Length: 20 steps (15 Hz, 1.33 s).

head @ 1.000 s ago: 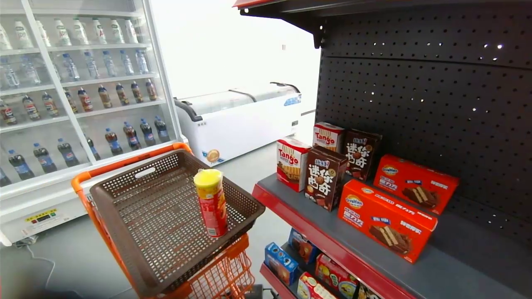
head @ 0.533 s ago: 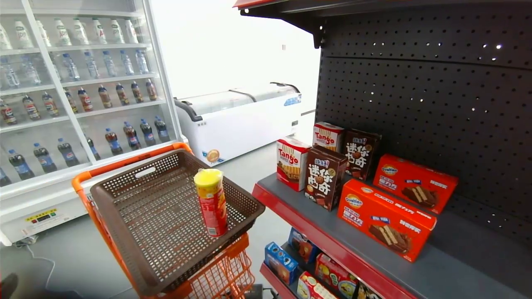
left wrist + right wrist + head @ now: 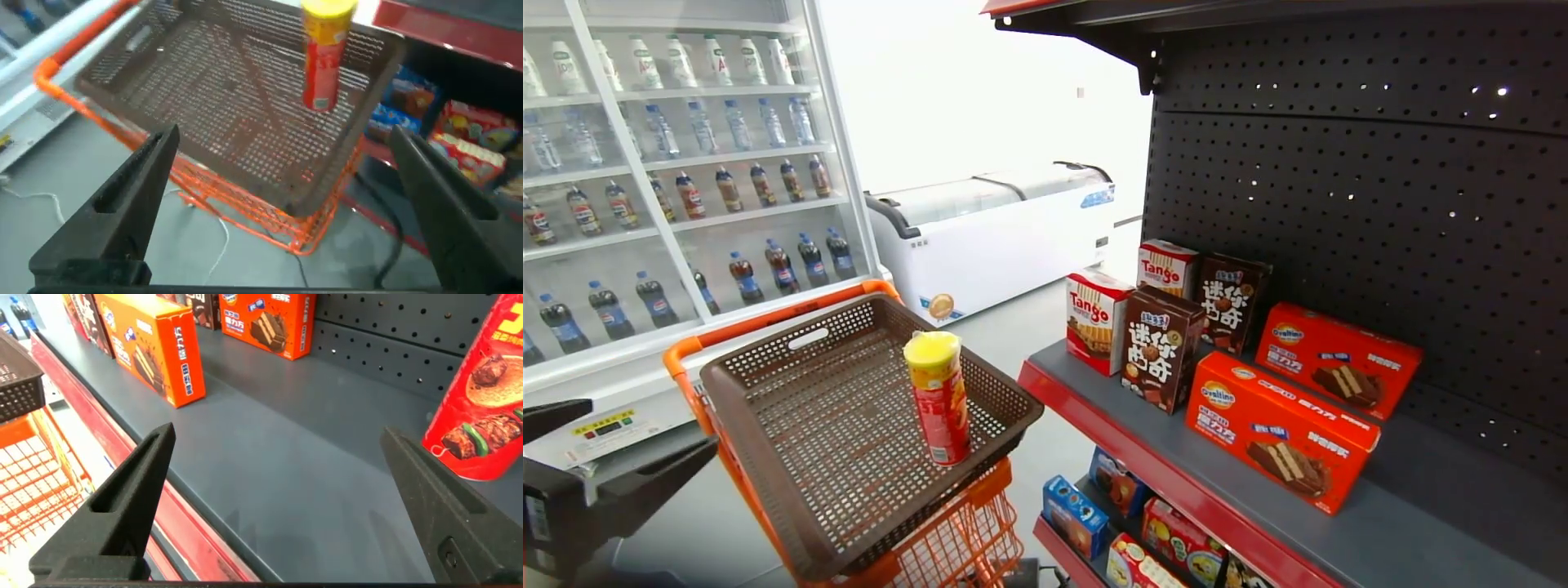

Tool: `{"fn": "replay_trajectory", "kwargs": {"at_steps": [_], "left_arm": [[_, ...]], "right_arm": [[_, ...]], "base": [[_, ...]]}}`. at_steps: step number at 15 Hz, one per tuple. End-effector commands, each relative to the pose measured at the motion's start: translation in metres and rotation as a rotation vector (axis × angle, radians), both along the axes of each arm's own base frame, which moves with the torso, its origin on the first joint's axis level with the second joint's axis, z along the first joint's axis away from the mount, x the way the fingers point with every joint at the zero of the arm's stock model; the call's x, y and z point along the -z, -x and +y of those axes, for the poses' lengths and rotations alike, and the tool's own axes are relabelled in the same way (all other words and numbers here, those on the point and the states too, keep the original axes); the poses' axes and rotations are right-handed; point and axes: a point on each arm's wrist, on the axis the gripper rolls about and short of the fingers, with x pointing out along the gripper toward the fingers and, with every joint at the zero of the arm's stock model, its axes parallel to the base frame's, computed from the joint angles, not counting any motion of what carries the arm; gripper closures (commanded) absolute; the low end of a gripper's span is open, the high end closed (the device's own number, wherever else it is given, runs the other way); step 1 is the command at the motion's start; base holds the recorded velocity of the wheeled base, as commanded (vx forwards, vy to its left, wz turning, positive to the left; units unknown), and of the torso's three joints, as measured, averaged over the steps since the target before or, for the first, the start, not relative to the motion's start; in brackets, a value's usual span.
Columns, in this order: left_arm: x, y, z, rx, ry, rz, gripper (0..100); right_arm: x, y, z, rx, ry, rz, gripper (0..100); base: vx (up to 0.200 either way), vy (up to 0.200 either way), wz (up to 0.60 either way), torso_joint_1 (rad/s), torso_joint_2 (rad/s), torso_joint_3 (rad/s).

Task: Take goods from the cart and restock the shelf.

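The can [image 3: 938, 398] stood upright at 4 o'clock in the basket [image 3: 833, 433]; probably light, stiff, slippery: take it mid-body. The left claw [image 3: 282, 139] and right claw [image 3: 278, 434] gaped wide.

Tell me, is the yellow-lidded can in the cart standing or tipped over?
Upright: the can stands on its base in the brown basket, yellow lid uppermost.

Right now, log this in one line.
left gripper open | red yellow-lidded can upright in brown mesh basket | right gripper open over grey shelf

red can [image 3: 480, 408] — cut by frame edge | lower-shelf packs [image 3: 1075, 516] — partly hidden
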Motion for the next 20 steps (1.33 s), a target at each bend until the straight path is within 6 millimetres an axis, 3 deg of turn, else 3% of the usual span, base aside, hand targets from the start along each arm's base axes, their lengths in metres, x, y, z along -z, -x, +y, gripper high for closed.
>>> {"fn": "replay_trajectory", "kwargs": {"at_steps": [1,7,14,20], "left_arm": [[0.017,-0.029,-0.008,0.146,0.016,0.139,0],[0.05,-0.096,-0.016,0.088,-0.018,0.115,0],[0.091,-0.115,-0.038,0.147,-0.011,0.129,0],[0.125,-0.143,-0.041,0.114,-0.013,0.051,0]], "right_arm": [[0.0,0.0,0.0,0.0,0.001,0.0,0],[0.0,0.0,0.0,0.0,0.001,0.0,0],[0.0,0.0,0.0,0.0,0.001,0.0,0],[0.0,0.0,0.0,0.0,0.001,0.0,0]], "base": [[0.0,0.0,0.0,0.0,0.0,0.0],[0.0,0.0,0.0,0.0,0.0,0.0],[0.0,0.0,0.0,0.0,0.0,0.0],[0.0,0.0,0.0,0.0,0.0,0.0]]}}
